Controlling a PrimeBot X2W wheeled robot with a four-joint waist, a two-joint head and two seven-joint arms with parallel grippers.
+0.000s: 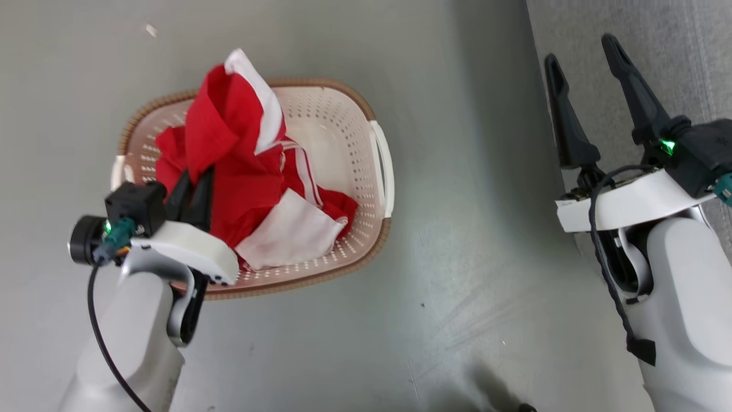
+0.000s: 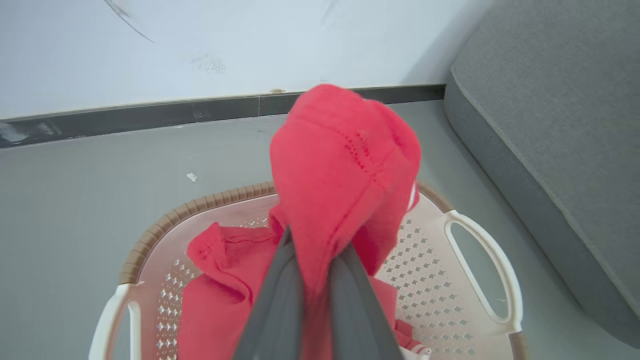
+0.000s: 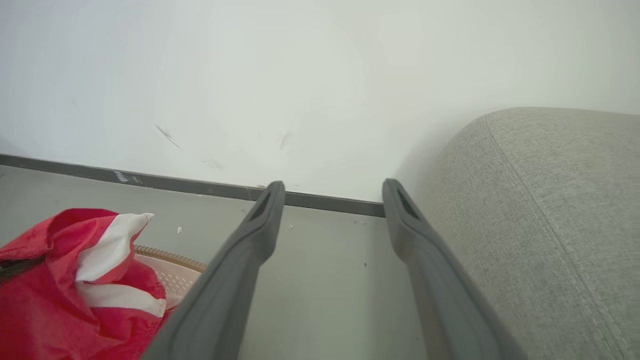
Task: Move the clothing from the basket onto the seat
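the seat (image 1: 629, 57) lies well off to the robot's right, across bare floor (image 1: 457, 257) from the basket (image 1: 337, 143), so the carry looks long. the clothing (image 1: 240, 171) is bunched in the basket, one red fold standing above it while the rest trails among other pieces; that tail could snag and drag the light basket. the left gripper (image 1: 194, 191) is pinched tight on that fold, a thin bite that may slip. the right gripper (image 1: 580, 48) hangs wide and empty near the seat's edge.
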